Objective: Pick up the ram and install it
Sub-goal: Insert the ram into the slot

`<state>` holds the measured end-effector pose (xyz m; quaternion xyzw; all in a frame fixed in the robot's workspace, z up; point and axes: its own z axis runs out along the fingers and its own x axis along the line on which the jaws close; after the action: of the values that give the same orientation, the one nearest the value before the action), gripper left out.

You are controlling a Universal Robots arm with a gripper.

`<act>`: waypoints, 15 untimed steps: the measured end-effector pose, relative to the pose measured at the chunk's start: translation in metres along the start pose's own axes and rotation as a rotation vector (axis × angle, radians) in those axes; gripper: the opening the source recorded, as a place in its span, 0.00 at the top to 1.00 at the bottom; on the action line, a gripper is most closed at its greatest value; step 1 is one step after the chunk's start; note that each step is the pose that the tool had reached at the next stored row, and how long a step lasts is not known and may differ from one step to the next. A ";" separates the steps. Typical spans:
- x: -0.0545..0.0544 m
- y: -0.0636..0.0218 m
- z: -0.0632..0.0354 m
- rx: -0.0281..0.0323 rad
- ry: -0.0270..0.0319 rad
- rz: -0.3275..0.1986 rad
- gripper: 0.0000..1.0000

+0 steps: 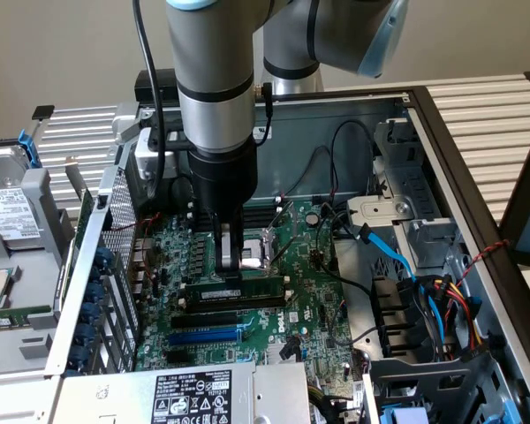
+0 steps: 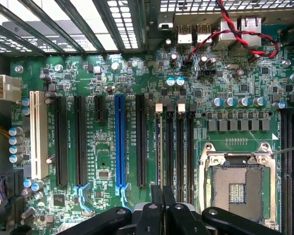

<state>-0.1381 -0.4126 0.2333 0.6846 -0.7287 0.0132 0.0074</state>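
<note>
While the gripper (image 2: pixel 162 192) hangs straight down over the motherboard (image 1: pixel 318 291), its two fingers are pressed almost together, and they appear to pinch the top edge of the ram (image 1: pixel 247 288) between them. That green stick stands on its long edge just beside the CPU socket (image 1: pixel 256 252), on the socket's side that faces the blue expansion slot (image 1: pixel 203 336). It lies along one of the long black slots, with empty black slots (image 1: pixel 234 305) next to it, nearer the socket. Whether the stick is fully seated I cannot tell.

Several things could go wrong from here. The pinch sits near the middle of a long, thin board, so any tilt could drive one end in while the other rides high. If the notch does not meet the slot's key, downward force would load the board and the motherboard instead of seating anything. The white end clips (image 2: pixel 159 106) may not snap shut if the stick stops short. A thin, smooth edge can also slip in a narrow grip, letting the fingertips slide off toward the socket.
</note>
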 end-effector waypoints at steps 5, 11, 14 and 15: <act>-0.001 0.0000 -0.0001 0.0000 -0.0001 0.000 0.88; -0.001 0.0000 -0.0005 0.0000 -0.0001 0.000 0.88; -0.001 0.0001 -0.0001 -0.0015 -0.0007 0.000 0.88; -0.001 0.0001 0.0002 -0.0032 -0.0016 0.000 0.88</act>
<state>-0.1382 -0.4120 0.2331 0.6847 -0.7287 0.0115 0.0079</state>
